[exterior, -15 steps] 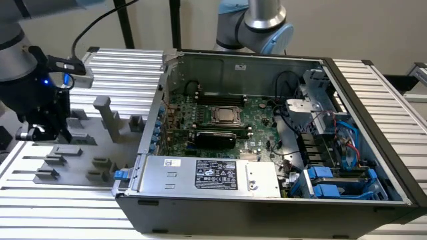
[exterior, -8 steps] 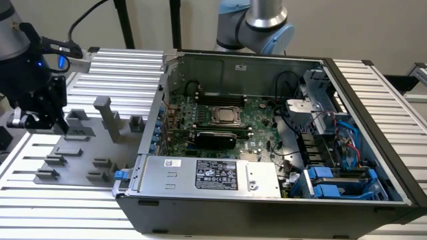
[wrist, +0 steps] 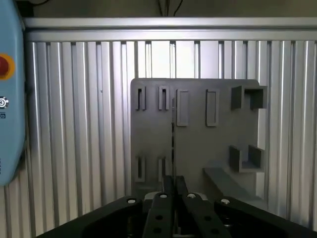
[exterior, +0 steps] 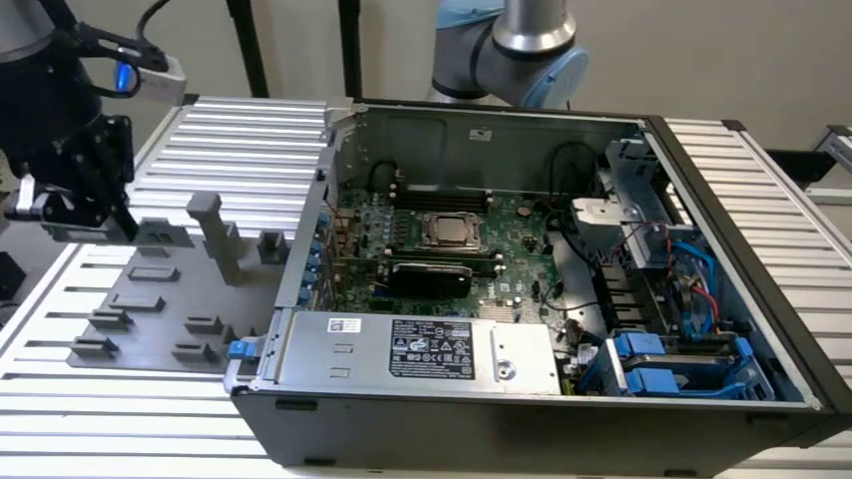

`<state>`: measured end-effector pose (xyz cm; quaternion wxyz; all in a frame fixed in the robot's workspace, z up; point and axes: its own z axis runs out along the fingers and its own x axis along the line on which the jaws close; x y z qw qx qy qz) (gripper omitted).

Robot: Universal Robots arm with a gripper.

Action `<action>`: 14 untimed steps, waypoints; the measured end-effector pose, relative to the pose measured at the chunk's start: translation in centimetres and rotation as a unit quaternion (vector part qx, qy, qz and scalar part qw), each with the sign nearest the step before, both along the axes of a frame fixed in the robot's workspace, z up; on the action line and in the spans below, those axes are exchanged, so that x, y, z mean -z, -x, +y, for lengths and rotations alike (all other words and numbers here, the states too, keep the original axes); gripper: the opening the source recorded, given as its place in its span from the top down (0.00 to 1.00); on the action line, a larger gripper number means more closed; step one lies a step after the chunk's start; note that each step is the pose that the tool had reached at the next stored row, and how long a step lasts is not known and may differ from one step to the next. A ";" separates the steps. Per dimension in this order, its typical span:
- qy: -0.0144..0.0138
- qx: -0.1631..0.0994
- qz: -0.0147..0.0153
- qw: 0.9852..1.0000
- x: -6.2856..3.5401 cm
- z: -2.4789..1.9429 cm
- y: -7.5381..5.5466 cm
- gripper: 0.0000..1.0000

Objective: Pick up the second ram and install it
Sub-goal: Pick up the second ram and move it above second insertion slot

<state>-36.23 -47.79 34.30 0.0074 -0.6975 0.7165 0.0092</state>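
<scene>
Exterior view: We see an open computer case (exterior: 533, 439) on a table of metal slats (exterior: 134, 419). Inside it lie a big green motherboard (exterior: 520, 215) with a silver processor (exterior: 450, 232), and a grey power supply box (exterior: 426, 349).
Beside the case: A grey fixture plate (exterior: 160, 299) with small blocks lies at the exterior view's left.
Arm: A grey and blue arm joint (exterior: 520, 45) stands behind the case.
Gripper place: The black gripper (exterior: 100, 225) hangs at the exterior view's left. It points down over the far edge of the fixture plate, well apart from the case.
Wrist view: We look straight down on the fixture plate (wrist: 198, 144), its slots and the slats (wrist: 74, 124).
Gripper: The gripper (wrist: 173, 184) has its two fingers (wrist: 165, 191) pressed almost together.
The second ram: The second ram (wrist: 173, 139) is a thin dark strip, seen from its narrow edge. It sticks out from between the fingers, which pinch it, and it is above the plate, between the slots.
Side thing: A light blue panel with a red button (wrist: 10, 124) is at the edge of the wrist view.
</scene>
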 end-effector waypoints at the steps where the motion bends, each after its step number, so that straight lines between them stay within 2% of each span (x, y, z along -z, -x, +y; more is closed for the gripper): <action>1: 0.000 0.000 0.000 1.000 -0.46 0.02 -0.3 1.00; 14: 0.000 0.000 0.000 1.000 -6.38 0.18 -5.9 1.00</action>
